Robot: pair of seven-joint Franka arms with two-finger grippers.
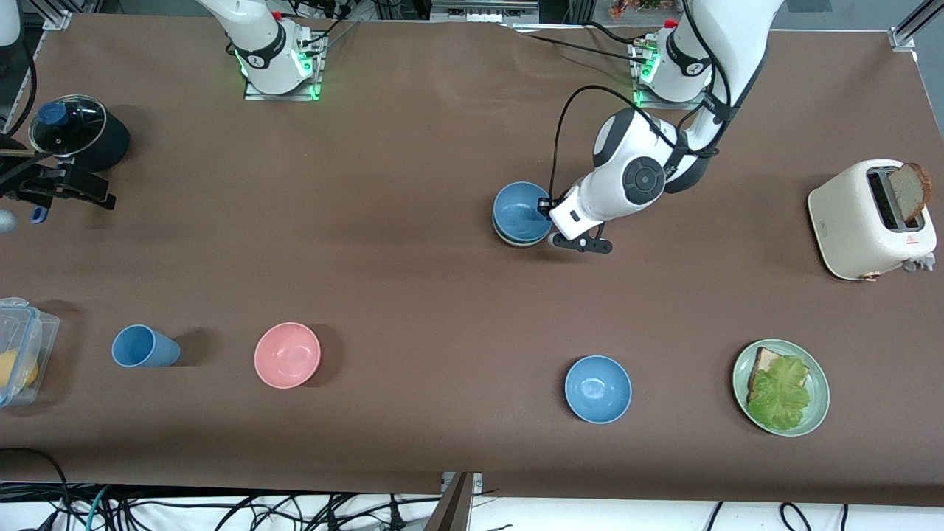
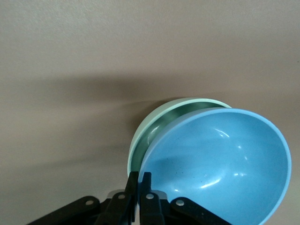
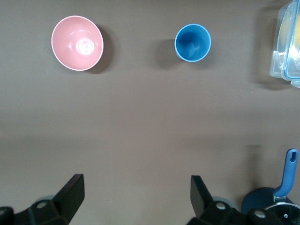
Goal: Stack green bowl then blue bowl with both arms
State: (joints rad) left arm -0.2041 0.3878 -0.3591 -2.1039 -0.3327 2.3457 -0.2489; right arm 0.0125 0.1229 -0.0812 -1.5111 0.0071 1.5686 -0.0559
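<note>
Sitting inside the green bowl [image 2: 154,123] mid-table, the blue bowl [image 2: 220,161] looks stacked; left pincer [image 2: 139,187] pinches its rim, release remaining; right pincer [image 3: 136,194] waits open over the table's right-arm end

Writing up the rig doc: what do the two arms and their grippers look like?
Both arms are white jointed Frankas with grey-black joints. The left arm has a round dark cap and a black cable looping along it. The bases glow green. Left gripper and right gripper are black, with two flat fingers and visible screws.
</note>
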